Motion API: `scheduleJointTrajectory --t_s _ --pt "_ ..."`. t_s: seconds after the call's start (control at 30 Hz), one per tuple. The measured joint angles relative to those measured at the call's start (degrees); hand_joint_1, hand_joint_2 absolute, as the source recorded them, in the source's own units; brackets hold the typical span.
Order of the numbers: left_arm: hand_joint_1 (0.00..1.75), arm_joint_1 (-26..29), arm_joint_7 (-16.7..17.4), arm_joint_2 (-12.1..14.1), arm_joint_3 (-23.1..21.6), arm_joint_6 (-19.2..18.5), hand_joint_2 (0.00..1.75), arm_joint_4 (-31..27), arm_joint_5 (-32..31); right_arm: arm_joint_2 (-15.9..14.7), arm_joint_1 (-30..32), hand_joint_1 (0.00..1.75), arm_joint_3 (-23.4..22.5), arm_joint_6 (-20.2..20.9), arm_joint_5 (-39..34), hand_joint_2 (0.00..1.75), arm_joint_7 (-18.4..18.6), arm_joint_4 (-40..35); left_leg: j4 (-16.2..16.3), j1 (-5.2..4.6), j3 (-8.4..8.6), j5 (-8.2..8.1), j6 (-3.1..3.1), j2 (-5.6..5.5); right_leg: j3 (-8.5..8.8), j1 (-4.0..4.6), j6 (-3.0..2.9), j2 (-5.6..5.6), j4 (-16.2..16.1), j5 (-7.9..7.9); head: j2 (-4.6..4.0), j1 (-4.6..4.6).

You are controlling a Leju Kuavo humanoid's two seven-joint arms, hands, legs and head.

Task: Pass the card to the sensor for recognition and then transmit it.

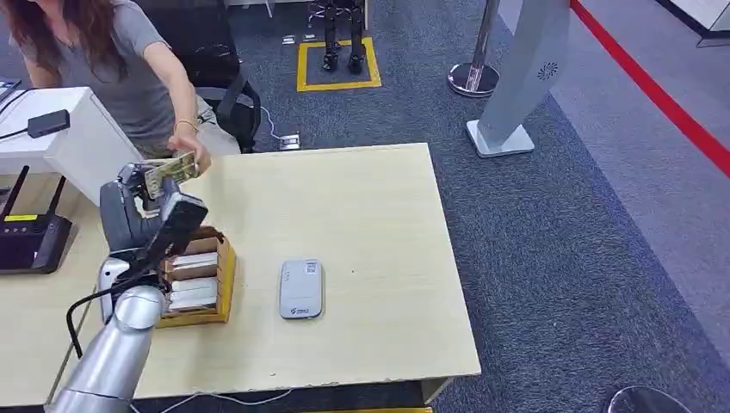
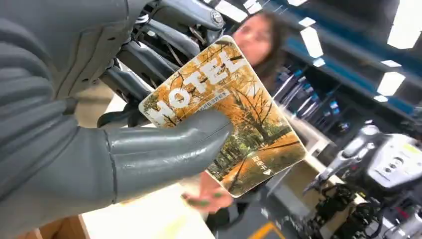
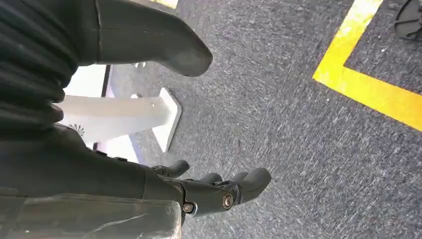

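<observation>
While the handover is taking shape: the left hand is holding the card up over the far left of the table, well away from the sensor
Left hand's hold: thumb is pressing on the printed face while the dark fingers are backing the other side, so the card is being clamped at one end
Card's free end: it is sticking out beyond the fingertips, where a person's hand is reaching to it; whether it is touching, I cannot tell
Handling, as a judgement: the card is looking thin, light, stiff and glossy, so likely to slip; the free end is looking best to take
Right hand: it is hanging over carpet, fingers loosely apart, holding nothing
Count: one card held, one sensor, one box of cards just beside the left forearm, one person
</observation>
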Motion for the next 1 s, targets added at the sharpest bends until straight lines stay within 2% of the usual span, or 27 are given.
scheduleJointTrajectory --t_s 0.07,0.27,0.6,0.63,0.67,1.0 --pt "1.75 -1.19 -1.61 0.57 3.33 -2.5 1.75 1.07 4.53 0.0 -0.17 0.0 0.0 0.24 0.61 1.75 0.22 -0.02 0.0 0.0 -0.01 0.04 -0.05 -0.01 -0.01 0.0 -0.01 -0.02 0.03 0.0 0.0 -0.02" --pt "1.75 -4.91 -2.77 1.86 8.67 -4.96 1.75 5.79 7.73 0.04 -0.89 0.0 0.0 1.01 1.61 1.75 0.37 -0.11 0.0 0.01 0.0 0.07 -0.1 -0.01 -0.03 0.0 -0.09 -0.01 0.05 0.06 0.0 -0.02" --pt "1.75 -8.85 -3.82 2.47 10.92 -5.04 1.75 10.73 7.81 0.11 -1.37 0.0 0.0 1.14 2.21 1.75 0.52 -0.11 0.0 0.0 -0.02 0.1 -0.08 -0.02 -0.05 0.0 -0.12 -0.02 0.05 0.08 0.0 -0.02" --pt "0.07 -8.96 -3.84 2.47 10.99 -5.0 1.75 10.93 7.83 0.11 -1.39 0.0 0.0 1.14 2.21 1.75 0.52 -0.11 0.0 0.0 -0.02 0.1 -0.08 -0.02 -0.05 0.0 -0.12 -0.02 0.05 0.08 0.0 -0.02" --pt "0.0 -9.09 -3.89 2.47 11.05 -4.91 1.75 11.15 7.94 0.11 -1.4 0.0 0.0 1.14 2.21 1.75 0.52 -0.11 0.0 0.0 -0.03 0.1 -0.08 -0.02 -0.05 0.0 -0.12 -0.02 0.05 0.08 0.0 -0.02" --pt "0.0 -9.16 -5.0 2.64 11.53 -4.5 1.75 11.93 9.17 0.11 -1.44 0.0 0.0 1.14 3.06 1.75 0.55 -0.17 0.0 0.01 -0.03 0.1 -0.08 -0.02 -0.05 0.0 -0.12 -0.02 0.06 0.07 0.0 -0.02"
